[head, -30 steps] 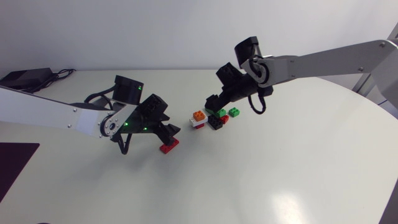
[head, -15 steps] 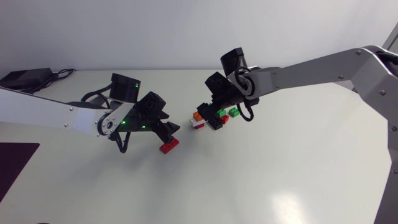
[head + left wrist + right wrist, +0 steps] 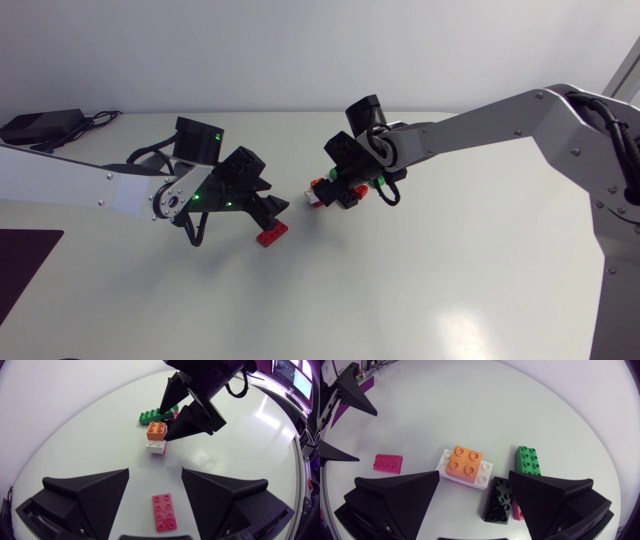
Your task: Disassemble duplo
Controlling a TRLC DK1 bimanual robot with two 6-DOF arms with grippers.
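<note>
A small stack, an orange brick [image 3: 464,461] on a white brick [image 3: 481,478], stands at the table's middle; it shows in the head view as the orange and white stack [image 3: 318,189]. Beside it lie a black brick [image 3: 498,500] and a green brick [image 3: 528,459]. My right gripper [image 3: 475,505] hangs open just above them, one finger towards the stack's side and the other by the green brick. A flat red brick [image 3: 164,511] lies on the table below the open fingers of my left gripper [image 3: 155,477].
A small red piece [image 3: 517,511] peeks out under the black brick. A dark purple mat [image 3: 22,268] lies at the table's left edge. My right gripper [image 3: 169,424] shows ahead of the left one, over the orange and white stack [image 3: 156,438].
My right arm has swung left and come down over the brick cluster, its gripper now over the stack. The left arm and the red brick have hardly moved.
</note>
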